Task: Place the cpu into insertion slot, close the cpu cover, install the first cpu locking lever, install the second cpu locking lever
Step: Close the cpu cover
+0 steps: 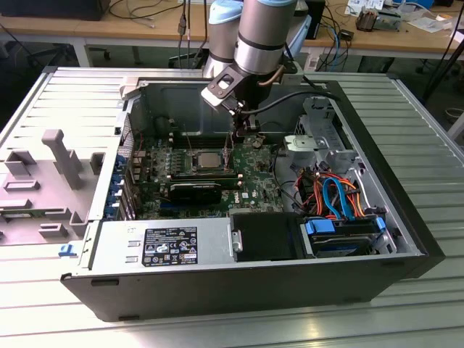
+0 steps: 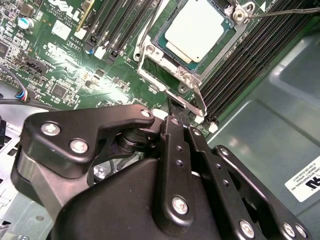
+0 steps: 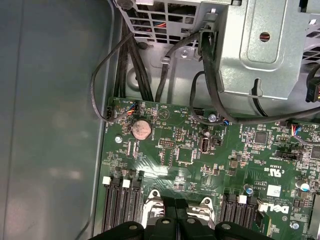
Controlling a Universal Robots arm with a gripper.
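The cpu [image 2: 197, 30] lies with its silvery top up in the insertion slot [image 2: 161, 47] on the green board. The cpu cover [image 2: 150, 60], a silver frame, stands open at the socket's side nearest the gripper. One thin wire locking lever [image 2: 280, 12] runs past the socket's far corner, and another [image 2: 200, 100] stands up at the socket's side by the memory slots. In the exterior view, my gripper [image 1: 243, 143] hangs just to the exterior view's right of the cpu [image 1: 205, 158]. Its black fingers [image 2: 172, 145] are shut, with the tips [image 3: 175, 216] at the socket's edge and nothing seen between them.
Long black memory slots [image 2: 235, 70] flank the socket on both sides. A drive cage [image 1: 319, 138] with orange and blue cables [image 1: 330, 192] stands at the exterior view's right. The power supply [image 1: 163, 246] is in front. Black cables [image 3: 125, 65] hang over the board's edge.
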